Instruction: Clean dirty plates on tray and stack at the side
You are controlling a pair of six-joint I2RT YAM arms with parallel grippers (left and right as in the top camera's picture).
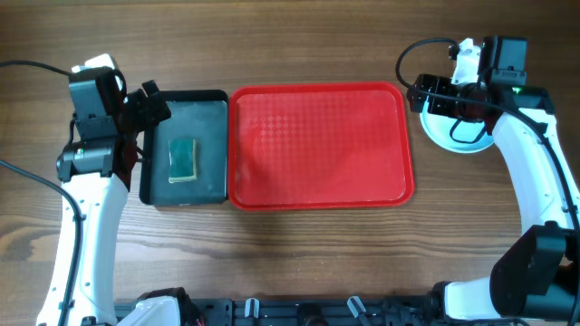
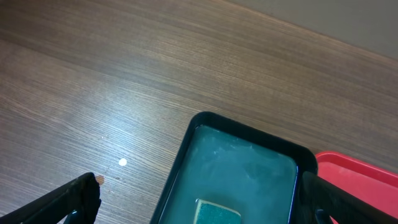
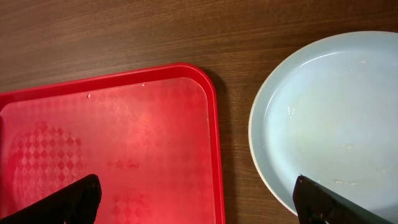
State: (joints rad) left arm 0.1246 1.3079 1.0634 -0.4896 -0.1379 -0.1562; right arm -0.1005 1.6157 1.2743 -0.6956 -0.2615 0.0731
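Observation:
The red tray lies in the middle of the table with nothing on its floor; its right end shows in the right wrist view. A pale aqua-blue plate sits on the table just right of the tray, largely under the right arm, and shows in the right wrist view. I cannot tell if other plates lie under it. My right gripper is open and empty above the gap between tray and plate. My left gripper is open and empty over the black basin.
A black basin with a green sponge stands left of the tray, touching it. Bare wooden table lies in front of and behind the tray.

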